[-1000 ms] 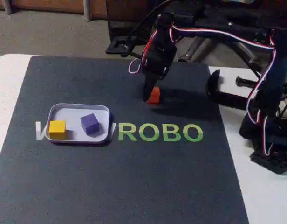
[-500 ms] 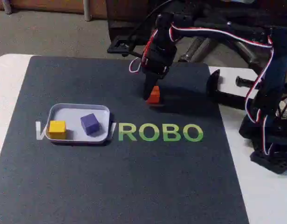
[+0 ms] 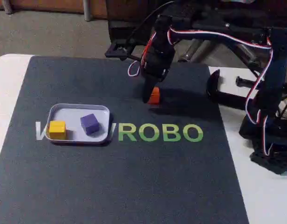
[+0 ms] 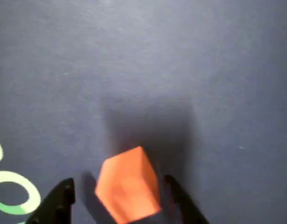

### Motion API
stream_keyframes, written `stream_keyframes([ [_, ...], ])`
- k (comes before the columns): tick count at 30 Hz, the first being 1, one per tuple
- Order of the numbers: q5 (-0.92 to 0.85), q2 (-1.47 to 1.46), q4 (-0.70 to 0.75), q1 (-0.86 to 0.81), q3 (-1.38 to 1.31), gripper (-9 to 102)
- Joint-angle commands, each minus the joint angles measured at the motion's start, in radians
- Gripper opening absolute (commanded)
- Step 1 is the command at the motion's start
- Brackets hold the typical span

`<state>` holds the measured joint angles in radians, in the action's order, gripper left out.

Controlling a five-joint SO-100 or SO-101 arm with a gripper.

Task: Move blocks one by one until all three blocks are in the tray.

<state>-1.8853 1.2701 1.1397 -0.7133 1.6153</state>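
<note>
Slippage threatens: the gripper point(image 4: 119, 198) is about to clasp the orange block point(image 4: 128, 185) skewed, corner-forward, so it could twist free before the tray point(image 3: 78, 109).

**Three Blocks, One Tray, One Arm**

Three blocks: one orange block point(image 3: 154, 95) at upper centre of the fixed view, one yellow block point(image 3: 57, 129) and one purple block point(image 3: 90, 124) at centre left. One white tray point(image 3: 78, 108). One dark mat point(image 3: 134, 177). One robot arm point(image 3: 269, 88).
</note>
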Motion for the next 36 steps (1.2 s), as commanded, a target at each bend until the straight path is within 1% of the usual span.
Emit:
stream_keyframes([
  [1,-0.021,0.023,-0.006,0.005,-0.006,21],
  [4,-0.041,0.048,-0.009,0.0,0.025,20],
  [12,-0.152,0.178,-0.098,-0.055,0.219,19],
  [19,-0.106,0.164,-0.103,-0.025,0.189,19],
  [27,-0.092,0.133,-0.103,-0.005,0.158,18],
  [36,-0.06,0.067,-0.098,0.014,0.086,12],
])
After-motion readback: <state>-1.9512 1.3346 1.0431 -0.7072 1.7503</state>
